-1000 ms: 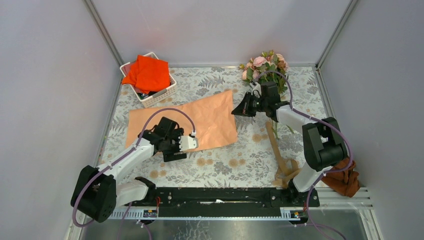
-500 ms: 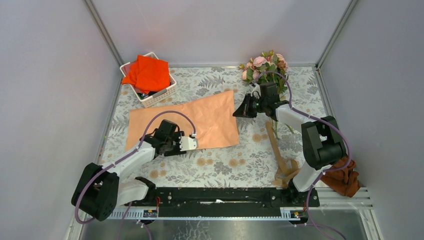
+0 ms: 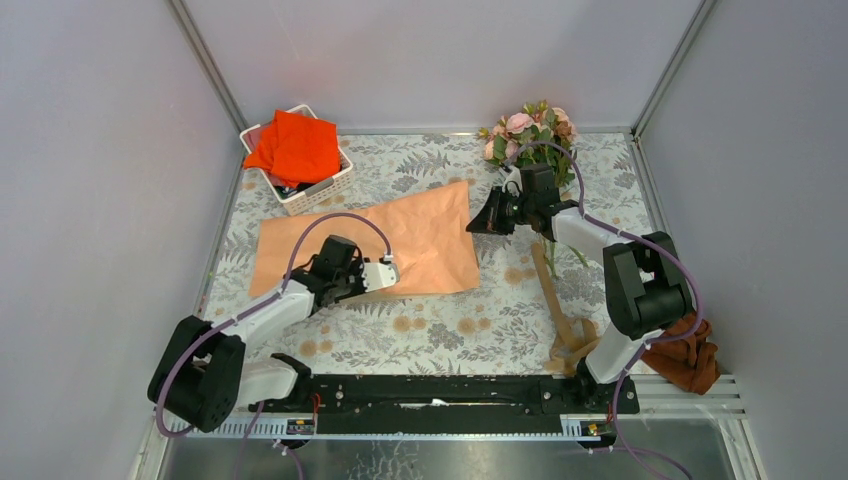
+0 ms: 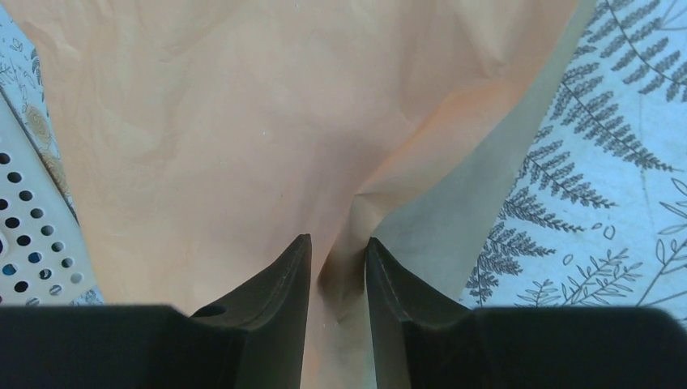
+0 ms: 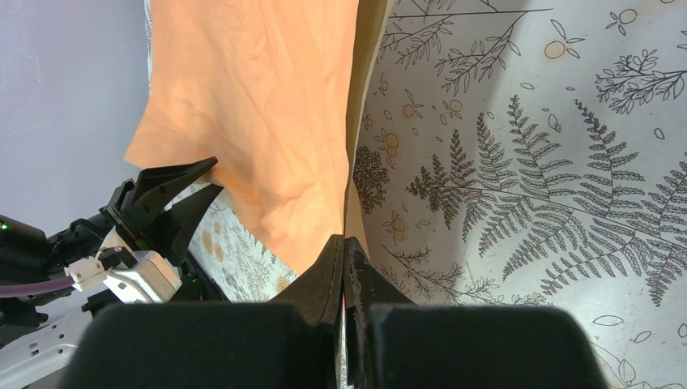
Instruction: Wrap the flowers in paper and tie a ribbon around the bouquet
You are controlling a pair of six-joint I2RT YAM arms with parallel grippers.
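From above, the paper [image 3: 420, 235] lies peach face up on the patterned table [image 3: 440, 330]. The left gripper [image 3: 385, 272] sits at the paper's near edge, and the right gripper [image 3: 478, 222] at its right edge, close to the far right corner. The flowers [image 3: 530, 135] stand beyond that corner, well apart from the sheet. The ribbon [image 3: 560, 320] lies to the right of the paper and nearer the arms. A white basket [image 3: 330, 185] with orange-red cloth [image 3: 298, 148] sits off the paper's far left corner.

In the left wrist view, the two fingers stand a narrow gap apart, astride a raised pucker of the paper [image 4: 243, 121], not pressed flat together on it. To the right of the pucker the sheet's edge lifts and shows its tan underside [image 4: 454, 211].

In the right wrist view, the fingers are pressed together on the paper's edge, which runs straight down into them and is lifted off the table. The left gripper shows at the sheet's opposite edge, its fingers parted.
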